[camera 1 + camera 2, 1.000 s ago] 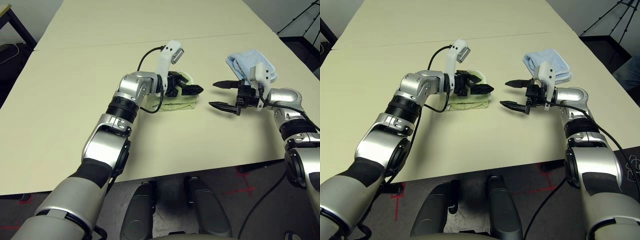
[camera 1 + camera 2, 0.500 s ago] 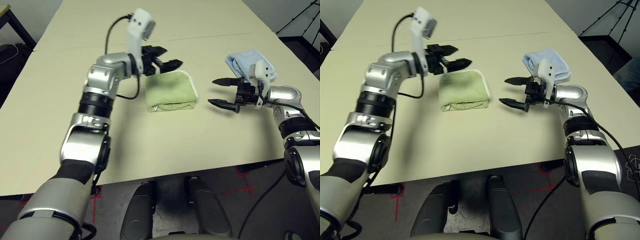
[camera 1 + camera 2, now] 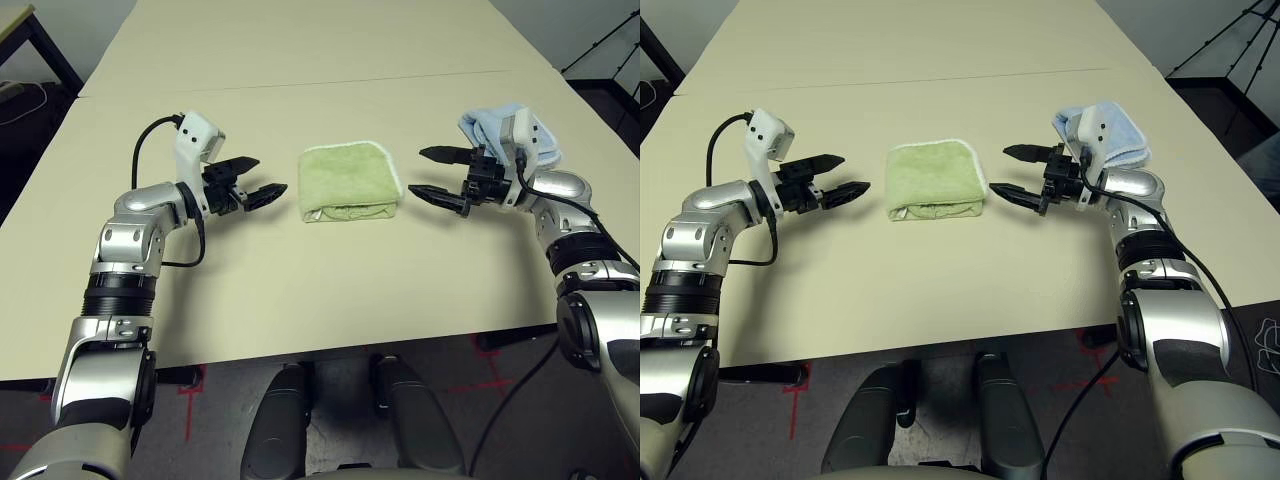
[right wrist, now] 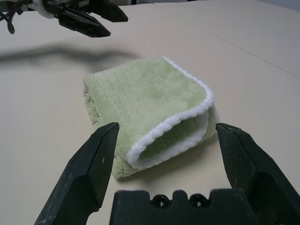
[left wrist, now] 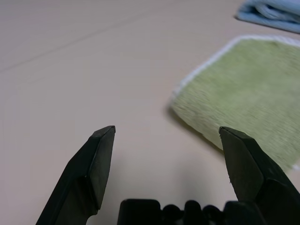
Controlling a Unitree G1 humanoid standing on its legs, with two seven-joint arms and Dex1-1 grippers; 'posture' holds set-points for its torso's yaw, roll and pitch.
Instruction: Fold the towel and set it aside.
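Green towel (image 3: 349, 182) folded at frame centre, both claws wide and empty; right claw (image 3: 434, 174) should pinch the stacked hem squarely.

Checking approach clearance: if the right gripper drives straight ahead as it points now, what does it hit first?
Most likely the green towel. The right gripper is open and aimed at the towel's white-edged open side, with bare table between them. Height above the table is hard to judge, so it might skim over the top.

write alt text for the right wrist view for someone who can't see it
A folded light green towel with white edging lies on a beige table, framed between the open right gripper. Beyond the towel, the open left gripper hovers over the table.
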